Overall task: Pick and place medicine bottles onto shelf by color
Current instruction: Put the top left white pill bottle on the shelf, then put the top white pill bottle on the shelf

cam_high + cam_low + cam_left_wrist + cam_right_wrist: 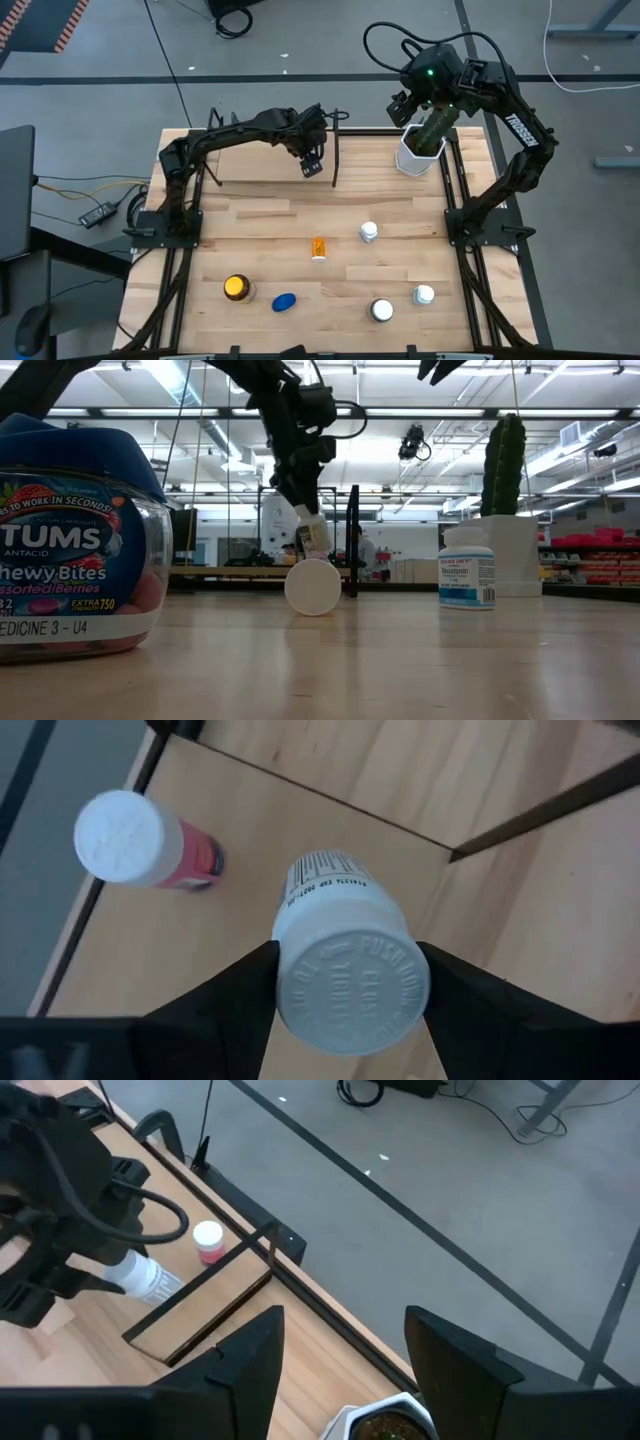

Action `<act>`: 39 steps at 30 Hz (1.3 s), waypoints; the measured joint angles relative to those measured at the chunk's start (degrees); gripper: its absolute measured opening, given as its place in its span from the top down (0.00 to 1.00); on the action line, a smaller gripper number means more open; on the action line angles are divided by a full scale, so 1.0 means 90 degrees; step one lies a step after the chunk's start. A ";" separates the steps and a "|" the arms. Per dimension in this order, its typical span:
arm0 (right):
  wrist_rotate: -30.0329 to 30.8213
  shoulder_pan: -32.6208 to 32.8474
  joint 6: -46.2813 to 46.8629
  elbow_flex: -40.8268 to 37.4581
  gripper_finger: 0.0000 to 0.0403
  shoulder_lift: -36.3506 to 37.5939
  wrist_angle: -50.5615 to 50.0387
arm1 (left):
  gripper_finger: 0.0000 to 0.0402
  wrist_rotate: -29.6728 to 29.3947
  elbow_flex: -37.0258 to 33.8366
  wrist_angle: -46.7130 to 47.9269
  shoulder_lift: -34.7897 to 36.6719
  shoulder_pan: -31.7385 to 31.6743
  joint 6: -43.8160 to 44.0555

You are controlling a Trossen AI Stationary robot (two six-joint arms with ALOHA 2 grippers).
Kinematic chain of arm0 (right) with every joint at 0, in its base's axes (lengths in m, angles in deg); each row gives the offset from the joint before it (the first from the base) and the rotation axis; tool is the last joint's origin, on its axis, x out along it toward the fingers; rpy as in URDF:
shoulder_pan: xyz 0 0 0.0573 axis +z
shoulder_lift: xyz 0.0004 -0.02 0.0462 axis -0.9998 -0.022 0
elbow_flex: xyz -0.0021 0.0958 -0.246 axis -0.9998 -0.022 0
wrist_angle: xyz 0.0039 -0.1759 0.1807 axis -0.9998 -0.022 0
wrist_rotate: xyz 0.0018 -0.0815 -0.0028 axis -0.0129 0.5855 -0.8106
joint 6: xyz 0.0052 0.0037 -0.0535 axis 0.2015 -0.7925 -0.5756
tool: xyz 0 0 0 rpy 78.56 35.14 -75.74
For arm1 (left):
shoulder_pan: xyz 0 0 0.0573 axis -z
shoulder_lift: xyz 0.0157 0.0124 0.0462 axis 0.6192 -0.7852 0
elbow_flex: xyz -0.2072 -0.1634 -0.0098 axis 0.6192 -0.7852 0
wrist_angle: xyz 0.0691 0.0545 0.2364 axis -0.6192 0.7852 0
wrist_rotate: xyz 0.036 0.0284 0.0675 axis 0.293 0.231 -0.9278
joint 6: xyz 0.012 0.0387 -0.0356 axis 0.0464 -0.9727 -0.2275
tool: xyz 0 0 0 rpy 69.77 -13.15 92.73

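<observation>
**A:** What's nearest the low cam?

**Me:** I see a clear plastic tub with a blue lid (70,540). Label reads "TUMS", "Chewy Bites", "Assorted Berries", plus a white sticker "MEDICINE 3 - U4". Behind it a round white bottle (313,587) lies on its side, cap toward the camera. To its right stands a white bottle with a blue label (467,570); the large print reads "Melatonin". All of it sits on the light plank table (260,225).

**A:** Rest of the loose ones?

**Me:** From overhead: an amber bottle with a yellow lid (237,288), a blue-lidded one (285,302) standing upright, a small orange one (318,247), and a white-capped one (369,232) mid-table.

**A:** Left gripper?

**Me:** The left gripper (350,995) is clamped on a white bottle (345,970), held up over the light-wood shelf (250,850) at the far edge. The ribbed cap is embossed "PUSH DOWN" and "CLOSE TIGHTLY" as far as I can read. The black-on-white side label is unreadable.

**A:** Anything on the shelf already?

**Me:** One bottle with a red body and white cap (140,840), near the shelf's black-rod corner.

**A:** Right arm?

**Me:** The right gripper (340,1350) is parked above the white cactus pot (420,150), fingers apart, holding nothing.
</observation>
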 joint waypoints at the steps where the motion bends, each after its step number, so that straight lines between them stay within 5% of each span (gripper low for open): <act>1: -0.0010 -0.0001 0.0000 0.0000 0.47 0.0000 0.0000 | 0.43 0.0002 -0.0009 0.0072 -0.0026 -0.0005 0.0000; 8: -0.0022 0.0007 0.0032 0.0000 0.47 0.0000 -0.0087 | 0.44 0.0019 -0.0007 0.0044 -0.0148 -0.0027 -0.0051; 28: -0.0141 0.0007 0.0049 0.0000 0.47 -0.0002 -0.0154 | 0.25 0.0007 -0.0007 0.0276 0.0010 -0.0041 0.0037; 39: -0.1606 0.0249 0.0297 -0.0121 0.47 -0.0002 -0.0368 | 0.19 0.0008 -0.0007 0.1388 0.1083 0.0326 0.0878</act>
